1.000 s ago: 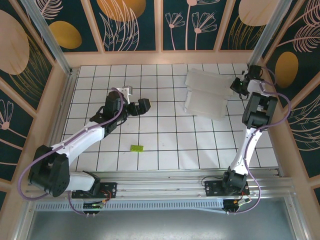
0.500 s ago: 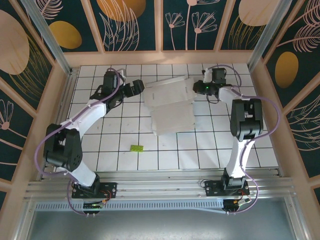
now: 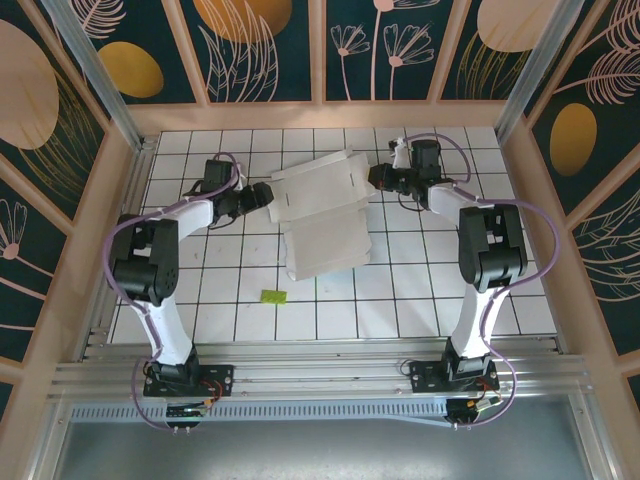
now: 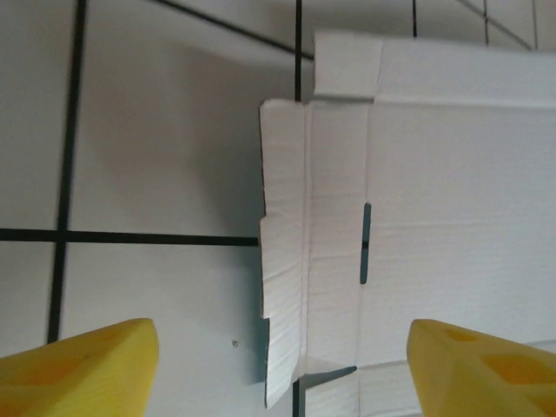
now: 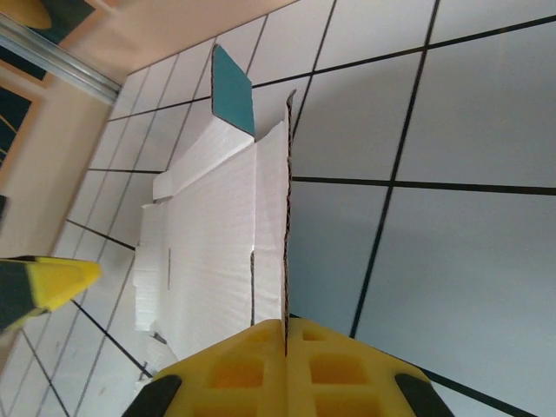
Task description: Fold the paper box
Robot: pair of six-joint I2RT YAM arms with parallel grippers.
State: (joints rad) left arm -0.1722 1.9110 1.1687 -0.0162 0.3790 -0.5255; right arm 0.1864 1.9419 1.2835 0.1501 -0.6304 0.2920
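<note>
Paper box edge in right tool

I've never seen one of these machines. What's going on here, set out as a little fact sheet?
Surface: white tiled table
Main item: paper box, mostly flat, white side up
Right pincer: shut on the box's lifted edge
Left pincer: open at the box's opposite edge
Also there: small yellow-green scrap, lying apart from the box

No legible text, no labels, brand marks, numbers or signs anywhere in view
</note>
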